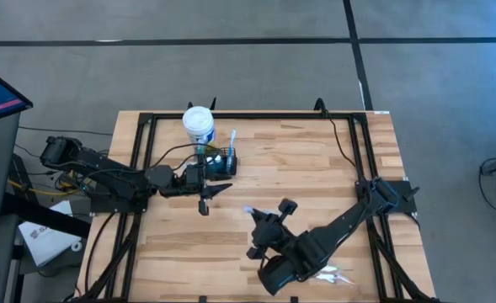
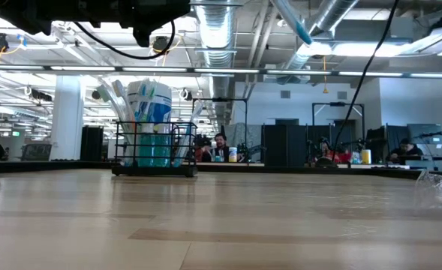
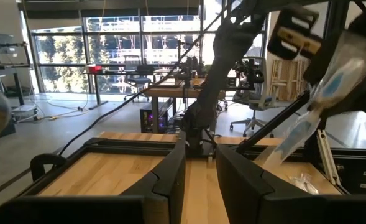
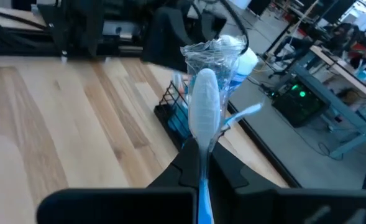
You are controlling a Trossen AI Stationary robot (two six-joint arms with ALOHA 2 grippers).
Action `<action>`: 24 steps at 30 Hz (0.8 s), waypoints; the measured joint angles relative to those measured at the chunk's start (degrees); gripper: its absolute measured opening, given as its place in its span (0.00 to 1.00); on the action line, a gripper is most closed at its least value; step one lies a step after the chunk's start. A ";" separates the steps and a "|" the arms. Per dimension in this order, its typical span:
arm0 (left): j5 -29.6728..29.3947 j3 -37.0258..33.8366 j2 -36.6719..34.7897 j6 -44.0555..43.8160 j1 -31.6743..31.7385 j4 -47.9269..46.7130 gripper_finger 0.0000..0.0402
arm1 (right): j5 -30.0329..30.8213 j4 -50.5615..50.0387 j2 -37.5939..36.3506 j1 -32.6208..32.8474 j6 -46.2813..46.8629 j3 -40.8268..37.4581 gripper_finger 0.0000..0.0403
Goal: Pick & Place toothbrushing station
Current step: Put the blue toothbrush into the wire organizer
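The toothbrushing station, a black wire caddy (image 1: 220, 162) (image 2: 154, 154), stands on the table at the far left. Toothbrushes stick up out of it, and a white blue-labelled tub (image 1: 199, 124) stands beside it. My left gripper (image 1: 222, 189) (image 3: 200, 171) hangs open just near of the caddy, pointing toward the table's right, with nothing between its fingers. My right gripper (image 1: 258, 217) (image 4: 201, 158) is raised over the table's middle. It is shut on a toothbrush (image 4: 204, 106) whose head is in clear wrapping and points toward the caddy. My right gripper pinches the toothbrush's blue-and-white handle (image 4: 202, 180) between its two shut fingers. The fingers lie along the brush and slant down from the near right. The wrapped head (image 4: 205, 93) sticks out past the fingertips. The brush (image 2: 292, 19) is lifted clear of the table.
A crumpled clear wrapper (image 1: 332, 273) (image 2: 434, 191) lies near the table's front right. A black frame (image 1: 340, 118) runs around the tabletop. Bare wood lies between the caddy and the right edge. People sit at desks in the room beyond.
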 joint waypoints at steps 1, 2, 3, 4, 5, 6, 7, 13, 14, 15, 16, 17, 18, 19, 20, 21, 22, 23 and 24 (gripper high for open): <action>0.00 0.00 0.00 0.00 0.00 -0.02 0.21 | 0.07 0.51 -0.28 -0.24 -1.09 0.02 0.00; 0.04 0.00 0.00 0.00 0.00 -0.02 0.21 | 0.04 0.60 -0.68 -0.29 -1.72 -0.03 0.00; 0.40 0.00 0.00 0.00 0.00 -0.01 0.21 | 0.04 0.74 -0.96 -0.24 -1.98 -0.04 0.00; 1.08 0.00 0.00 0.00 0.02 -0.02 0.21 | 0.08 1.48 -1.22 -0.26 -2.31 -0.04 0.00; 1.99 0.00 0.00 0.02 0.02 -0.02 0.21 | 0.20 2.06 -1.40 -0.36 -3.12 0.00 0.00; 2.80 0.00 0.00 0.04 0.00 -0.02 0.21 | 0.20 2.69 -1.57 -0.36 -4.22 0.00 0.00; 3.29 0.00 0.00 0.08 0.00 0.04 0.21 | 0.15 3.38 -1.69 -0.37 -5.35 -0.03 0.00; 3.57 0.00 0.00 0.14 0.00 0.17 0.21 | -1.73 10.80 -2.57 -1.55 -15.02 -0.04 0.00; 3.58 0.00 0.00 0.15 0.00 0.22 0.21 | -2.48 12.62 -2.79 -1.98 -16.57 -0.04 0.00; 3.56 0.00 0.00 0.15 0.00 0.34 0.21 | -3.05 14.34 -2.97 -2.41 -18.38 -0.02 0.00; 3.58 0.00 0.00 0.15 0.00 0.44 0.21 | -3.68 15.88 -3.12 -2.72 -20.65 -0.02 0.00; 3.57 0.00 0.00 0.14 0.00 0.48 0.21 | -4.64 17.03 -3.36 -2.97 -22.91 -0.03 0.00; 3.58 0.00 0.00 0.15 0.00 0.47 0.21 | -5.42 18.21 -3.48 -3.22 -24.68 -0.04 0.00; 3.58 0.00 0.00 0.15 0.00 0.44 0.21 | -6.65 20.21 -3.63 -3.80 -26.60 -0.04 0.00; 3.58 0.00 0.00 0.15 0.00 0.44 0.21 | -7.80 21.84 -3.75 -4.22 -28.49 -0.02 0.00; 3.61 0.00 0.00 0.17 0.00 0.44 0.21 | -8.94 23.38 -3.82 -4.55 -30.53 -0.02 0.00; 3.62 0.00 0.00 0.15 0.00 0.44 0.21 | -9.70 24.66 -4.02 -4.83 -32.27 -0.03 0.00; 3.67 0.00 0.00 0.15 0.00 0.40 0.21 | -10.53 25.18 -4.20 -5.01 -33.65 -0.04 0.00; 3.71 0.00 0.00 0.15 0.00 0.40 0.21 | -11.49 26.18 -4.39 -5.37 -34.65 -0.04 0.00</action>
